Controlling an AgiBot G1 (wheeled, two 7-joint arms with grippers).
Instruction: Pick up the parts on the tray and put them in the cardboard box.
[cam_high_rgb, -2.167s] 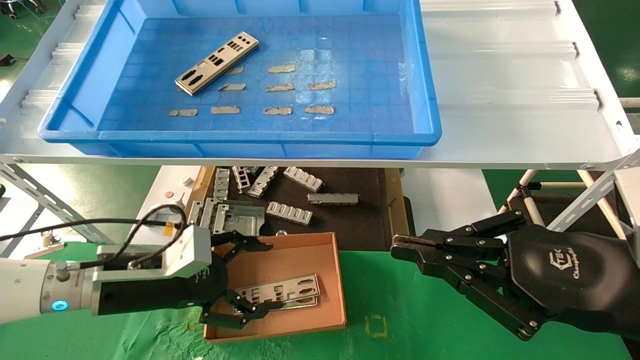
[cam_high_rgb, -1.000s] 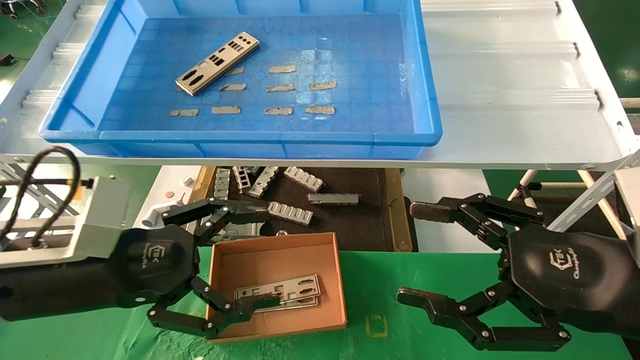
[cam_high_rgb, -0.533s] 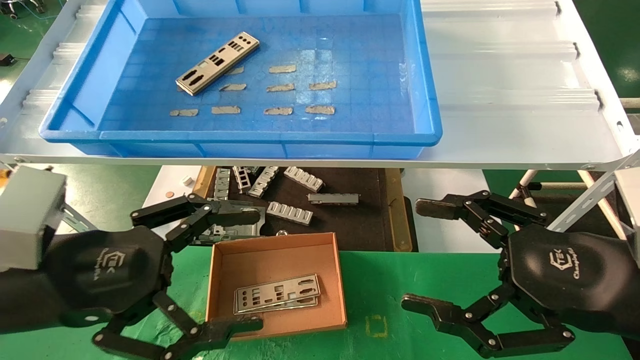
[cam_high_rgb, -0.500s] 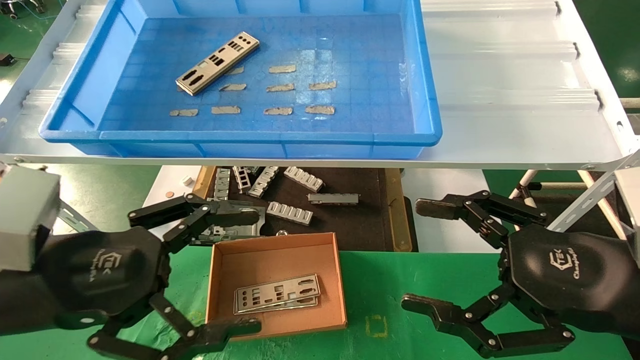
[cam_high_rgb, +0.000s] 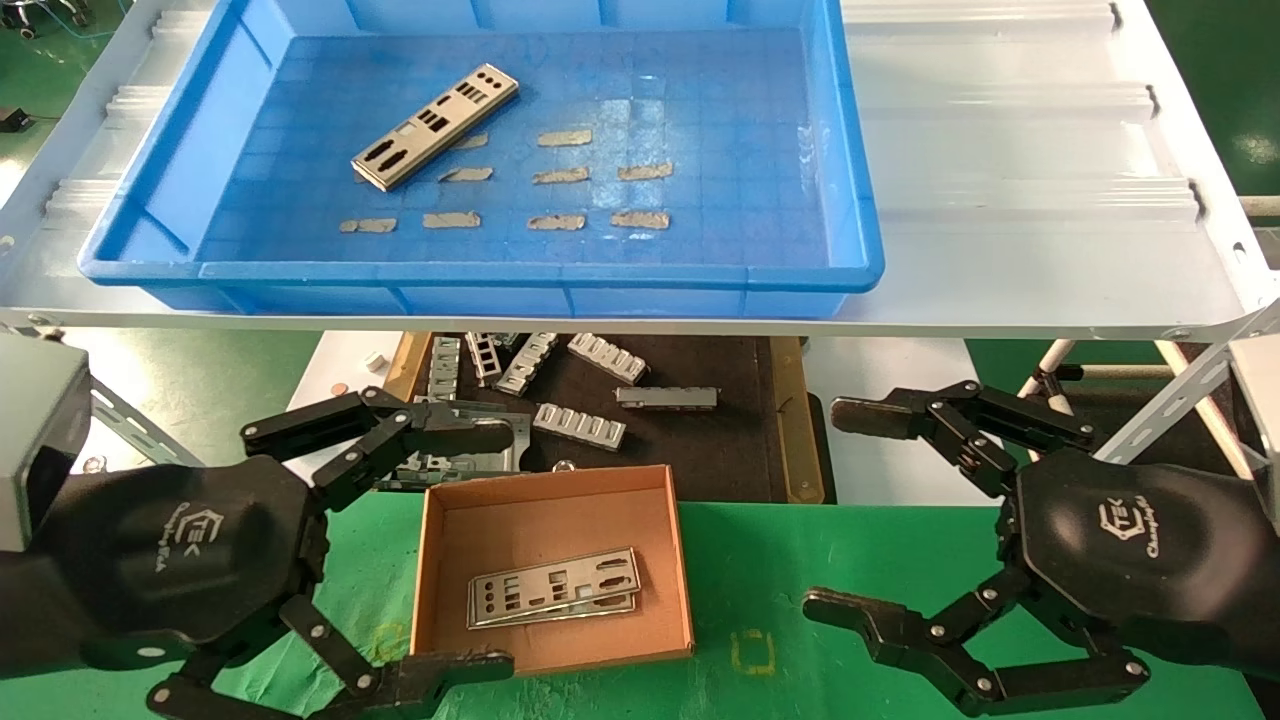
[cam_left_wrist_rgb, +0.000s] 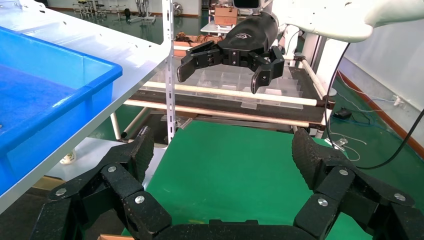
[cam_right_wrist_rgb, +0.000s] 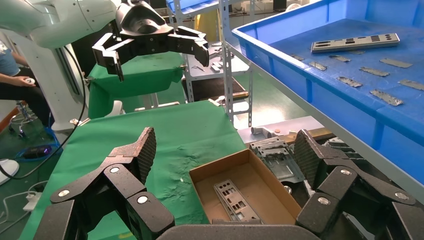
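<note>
Parts already delivered lie flat in the cardboard box (cam_high_rgb: 555, 575) on the green cloth: punched silver plates (cam_high_rgb: 553, 587), apparently two stacked, though the overlap makes the count uncertain. One more thin, hole-stamped plate (cam_high_rgb: 435, 126) rests at a slant on the grid-floored blue tray (cam_high_rgb: 860, 200) on the white shelf above, among small torn grey patches (cam_high_rgb: 560, 176). The left gripper (cam_high_rgb: 480, 550) hangs beside the box with its black, linked fingers spread wide and empty; the right gripper (cam_high_rgb: 850, 510) hovers on the box's other side, equally wide. By the look of it, the next step is a reach up to the tray, a shallow pinch on slick sheet metal.
</note>
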